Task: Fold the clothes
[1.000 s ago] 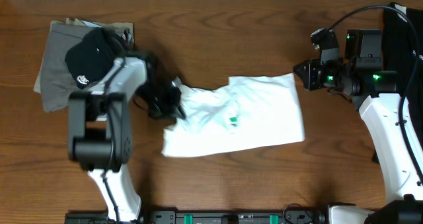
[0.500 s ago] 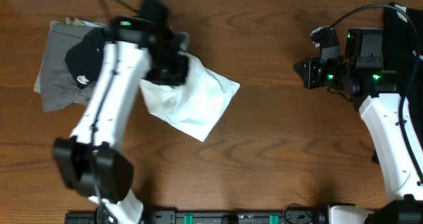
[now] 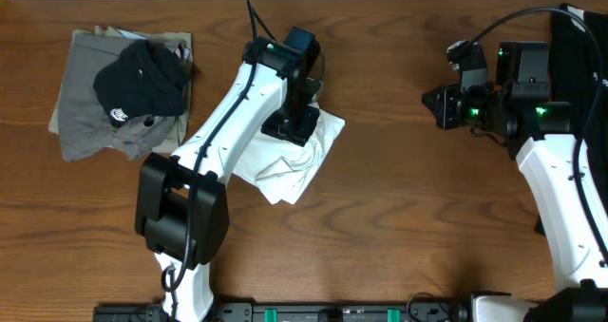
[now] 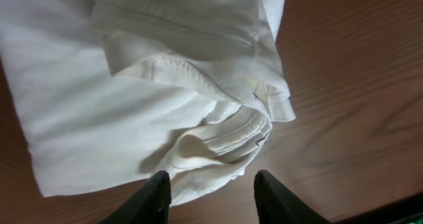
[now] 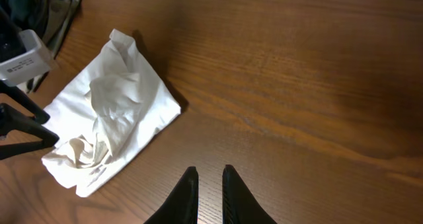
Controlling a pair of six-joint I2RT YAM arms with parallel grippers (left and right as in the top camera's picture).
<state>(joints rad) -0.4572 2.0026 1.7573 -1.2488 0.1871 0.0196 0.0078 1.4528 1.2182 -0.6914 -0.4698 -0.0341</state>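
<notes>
- over the left-middle of the surface (image 3: 427, 246), the white t-shirt (image 3: 296, 165) lies in a rumpled, half-doubled heap, one corner pointing toward the robot's side.
- left end effector (image 4: 211, 191) hangs right above it, fingers a moderate way apart with nothing between them. the cloth sits just past the tips, not pinched.
- right end effector (image 5: 209, 174) is well off on the right, fingers almost together with only a thin slit, holding nothing.
- far left, a black garment (image 3: 142, 75) sits on top of a grey-olive garment (image 3: 85, 104), close beside the shirt, and neither arm is touching them.
- handling call: this looks like thin, limp cotton, light, with no stiffness at all. lifted from one point, the rest should hang and bunch.
- the wood looks smooth, so the cloth will likely slide rather than snag, and a sideways pull may drag the whole heap instead of spreading it.
- where to grab: the ribbed collar (image 4: 231, 135) curls up close to the left fingers. it's thick and raised, so an easy pinch, but a poor handle for flattening.
- better bet, i'd say, is the stitched edge (image 4: 192, 75) running across the upper fold. it's doubled and firmer, so take it near a corner with the other arm on the opposite corner and stretch the shirt flat.
- watch-out: the layers are stacked here, so a deep bite could catch several at once. a shallow pinch on the top edge looks safer.
- nothing fragile about it, so a firm close shouldn't hurt.
</notes>
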